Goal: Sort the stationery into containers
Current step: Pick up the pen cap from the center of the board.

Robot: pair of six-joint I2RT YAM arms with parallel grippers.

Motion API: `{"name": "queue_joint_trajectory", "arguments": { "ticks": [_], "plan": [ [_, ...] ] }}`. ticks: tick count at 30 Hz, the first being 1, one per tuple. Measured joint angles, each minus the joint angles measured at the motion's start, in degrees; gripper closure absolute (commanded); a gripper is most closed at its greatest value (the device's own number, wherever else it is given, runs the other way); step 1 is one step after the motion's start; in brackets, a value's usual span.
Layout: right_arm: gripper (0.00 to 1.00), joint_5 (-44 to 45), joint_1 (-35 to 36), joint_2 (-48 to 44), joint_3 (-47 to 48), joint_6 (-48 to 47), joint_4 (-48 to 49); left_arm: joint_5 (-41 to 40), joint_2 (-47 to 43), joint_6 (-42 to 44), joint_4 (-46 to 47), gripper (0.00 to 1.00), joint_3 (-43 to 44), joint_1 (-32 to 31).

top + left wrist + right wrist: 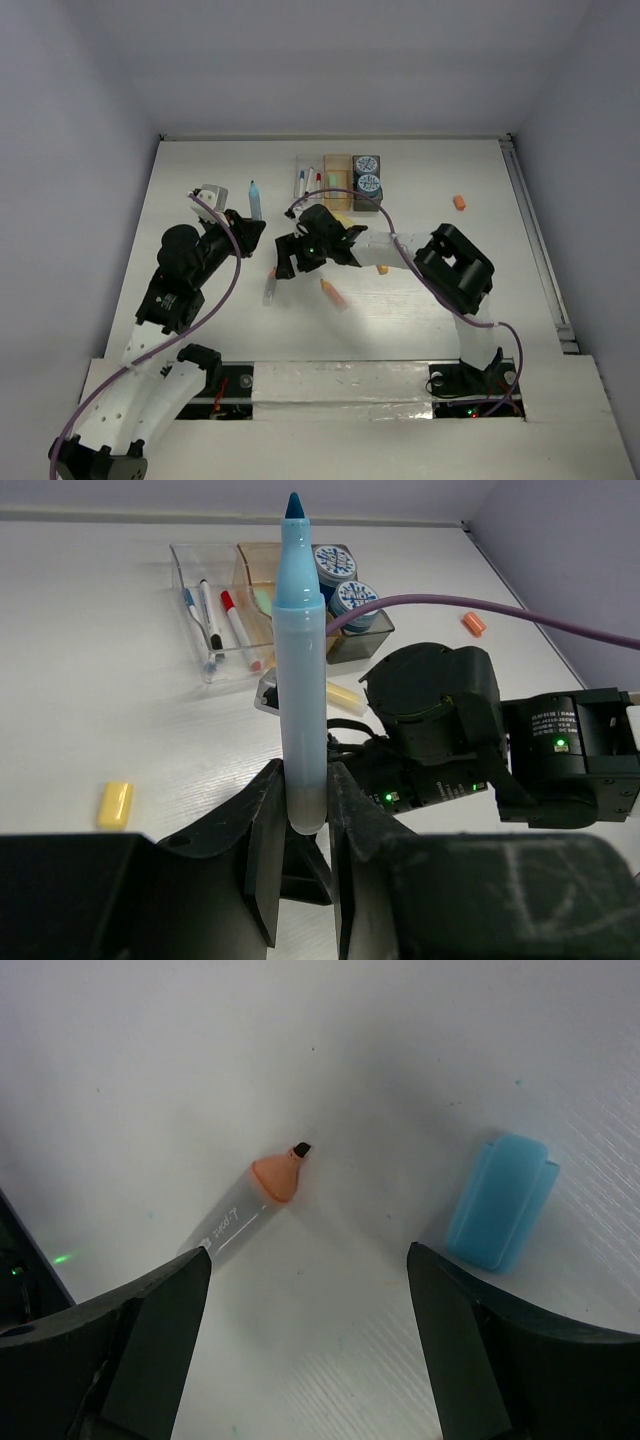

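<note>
My left gripper is shut on the lower end of an uncapped blue marker, held upright with its tip up; it also shows in the top view. My right gripper is open and empty, just above the table. Between and beyond its fingers lie an uncapped orange-tipped marker on the left and a blue cap on the right. The three joined containers stand at the back: the clear one holds thin pens, the orange one is next to it, and the dark grey one holds two blue-white rolls.
An orange marker lies near the middle of the table. A yellow marker lies in front of the containers. A yellow cap lies left, an orange cap right, and a small orange bit by my right arm.
</note>
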Motion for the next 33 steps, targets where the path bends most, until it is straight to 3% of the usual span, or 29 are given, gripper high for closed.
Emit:
{"name": "queue_joint_trajectory", "arguments": {
  "ticks": [12,33],
  "plan": [
    [0.18,5.7,0.0,1.4,1.3,0.3,0.7,0.0,0.0,0.0,0.0,1.00,0.0,0.0],
    [0.14,14.4,-3.5,1.9,4.6,-2.8,-5.6,0.0,0.0,0.0,0.0,1.00,0.0,0.0]
  ]
}}
